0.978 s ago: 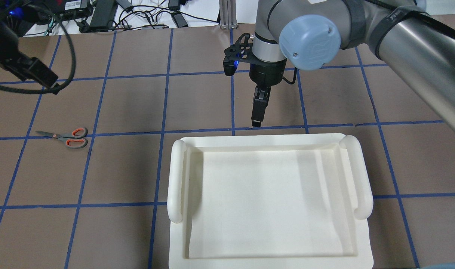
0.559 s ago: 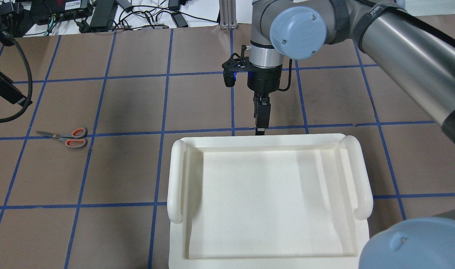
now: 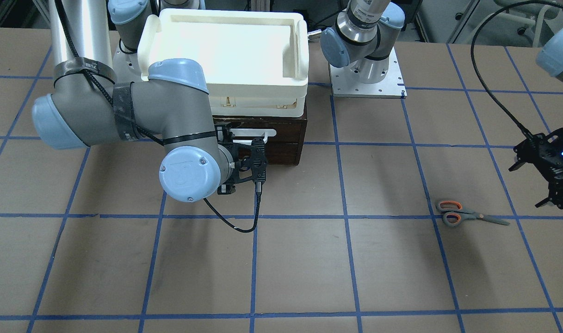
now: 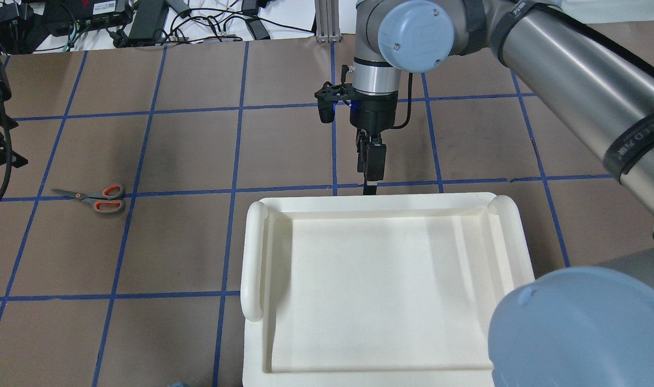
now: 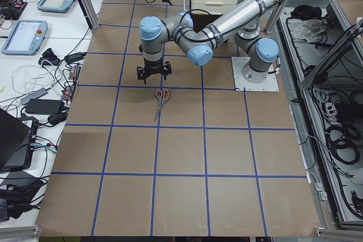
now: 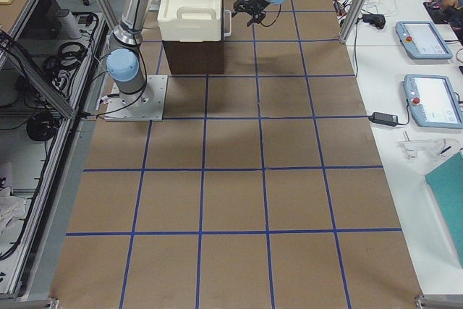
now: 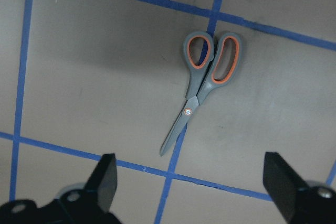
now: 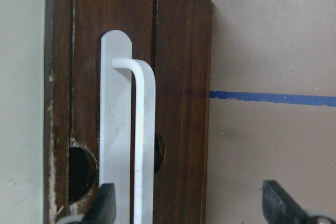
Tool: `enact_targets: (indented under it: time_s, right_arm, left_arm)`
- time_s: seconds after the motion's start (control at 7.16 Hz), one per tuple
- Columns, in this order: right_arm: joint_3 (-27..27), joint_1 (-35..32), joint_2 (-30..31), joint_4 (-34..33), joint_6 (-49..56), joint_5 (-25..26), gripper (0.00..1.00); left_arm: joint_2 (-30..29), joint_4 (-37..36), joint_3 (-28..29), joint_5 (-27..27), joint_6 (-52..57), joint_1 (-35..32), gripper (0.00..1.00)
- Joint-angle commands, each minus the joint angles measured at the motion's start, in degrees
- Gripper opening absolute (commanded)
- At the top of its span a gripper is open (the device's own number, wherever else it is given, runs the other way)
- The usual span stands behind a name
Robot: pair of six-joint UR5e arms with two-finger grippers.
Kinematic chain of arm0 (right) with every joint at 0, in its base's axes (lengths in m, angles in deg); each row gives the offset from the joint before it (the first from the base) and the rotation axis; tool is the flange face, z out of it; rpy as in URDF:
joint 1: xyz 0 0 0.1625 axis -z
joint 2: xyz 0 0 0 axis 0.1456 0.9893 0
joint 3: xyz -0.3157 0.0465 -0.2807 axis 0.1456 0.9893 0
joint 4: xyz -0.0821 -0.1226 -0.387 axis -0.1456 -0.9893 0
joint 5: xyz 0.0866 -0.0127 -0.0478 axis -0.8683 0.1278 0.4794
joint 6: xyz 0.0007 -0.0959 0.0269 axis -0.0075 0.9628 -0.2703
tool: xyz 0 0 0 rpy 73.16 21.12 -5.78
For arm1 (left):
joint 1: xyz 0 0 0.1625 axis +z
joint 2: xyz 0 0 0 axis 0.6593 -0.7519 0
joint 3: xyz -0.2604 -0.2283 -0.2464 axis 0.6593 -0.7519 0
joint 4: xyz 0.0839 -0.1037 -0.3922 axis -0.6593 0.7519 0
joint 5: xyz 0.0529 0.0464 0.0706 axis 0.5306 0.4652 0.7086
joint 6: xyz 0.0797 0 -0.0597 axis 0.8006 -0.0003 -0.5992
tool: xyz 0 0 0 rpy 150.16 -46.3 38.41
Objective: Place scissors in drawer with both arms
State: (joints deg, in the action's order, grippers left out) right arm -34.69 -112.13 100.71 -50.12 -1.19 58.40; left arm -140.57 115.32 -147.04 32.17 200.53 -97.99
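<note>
The scissors [image 4: 93, 198] lie flat on the brown table, blades shut; they also show in the front view [image 3: 466, 215] and the left wrist view [image 7: 202, 87]. My left gripper [image 7: 191, 187] is open and empty, hovering above the table just beside the scissors [image 5: 161, 99]. It sits at the view edge [image 3: 559, 199]. The dark brown drawer [image 3: 281, 143] is shut, under a white tray. My right gripper [image 8: 191, 205] is open at the drawer front [image 8: 178, 103], its fingers either side of the white bar handle [image 8: 142, 140]. From overhead the gripper [image 4: 371, 183] points at the tray's far edge.
The white tray [image 4: 391, 203] with two rounded side handles sits on top of the drawer cabinet and hides it from overhead. Blue tape lines grid the table. Cables and electronics [image 4: 144, 16] lie beyond the far edge. The right arm's elbow [image 4: 579, 328] fills the lower right overhead.
My left gripper has moved toward the overhead view's left edge, near the scissors. My right gripper has shifted a little closer to the drawer front. The scissors have not moved.
</note>
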Motion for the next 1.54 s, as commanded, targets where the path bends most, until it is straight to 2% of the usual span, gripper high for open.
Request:
enact_targets:
  time_s: [0.0,0.14,0.28,0.42,0.7,1.26,1.4]
  right_arm:
    - [-1.3,-0.7,-0.2,0.2,-3.8,-0.2,0.98]
    - [-1.5,-2.0,-0.1,-0.6,-3.9,-0.2,0.96]
    - [-1.6,-2.2,0.0,-2.0,-3.0,-0.1,0.85]
    - [-2.0,-2.6,0.0,-3.1,-2.4,0.6,0.82]
    - [-2.3,-2.8,0.3,-3.1,-1.3,2.4,0.81]
    - [-2.8,-2.8,1.0,-1.6,-1.6,4.2,0.82]
    - [-4.4,-2.8,1.1,-1.8,-1.8,4.3,0.82]
  left_arm:
    - [-5.4,-3.3,-0.3,0.1,12.0,0.1,1.00]
    - [-8.0,-4.9,-1.3,0.5,18.4,0.1,1.00]
    - [-9.9,-9.4,-2.6,0.5,19.3,0.1,1.00]
    - [-10.9,-9.7,-3.5,0.6,19.5,0.1,1.00]
    - [-12.8,-11.2,-5.8,0.6,19.7,0.1,1.00]
    - [-13.5,-11.3,-6.2,3.1,18.9,0.7,0.99]
    - [-14.0,-11.3,-6.2,3.0,18.9,0.7,0.98]
